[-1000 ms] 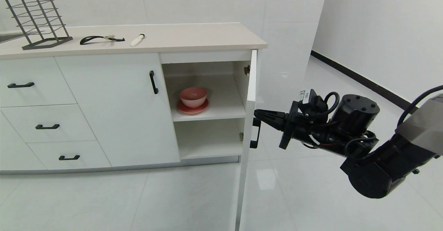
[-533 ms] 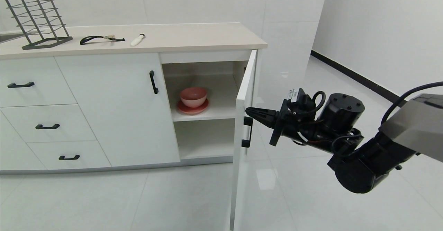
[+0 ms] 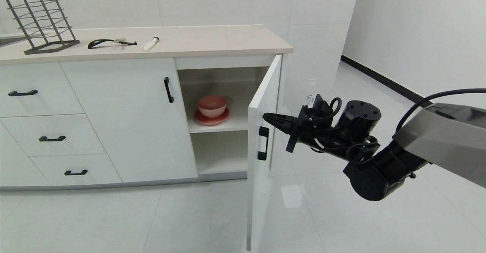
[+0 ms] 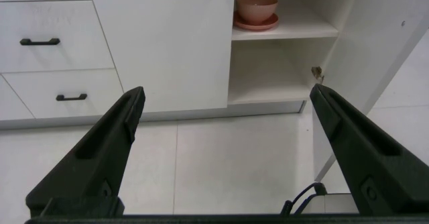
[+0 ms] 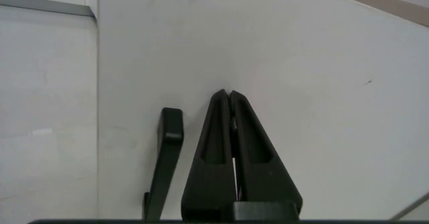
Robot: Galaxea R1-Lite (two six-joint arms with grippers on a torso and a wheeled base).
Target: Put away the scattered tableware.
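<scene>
Black wire rack (image 3: 38,18) and spoon (image 3: 102,42) are lying on the countertop (image 3: 212,40) above the half-open cupboard door (image 3: 262,93); a sticker (image 3: 310,101) on the right wrist is too small to read. Behind the door, a pink bowl (image 3: 212,106) is sitting on a red plate (image 3: 211,119). Right gripper (image 3: 267,118), fingers together, is seemingly touching the door just above its handle (image 3: 263,143); left gripper (image 4: 226,93) is hanging wide apart.
</scene>
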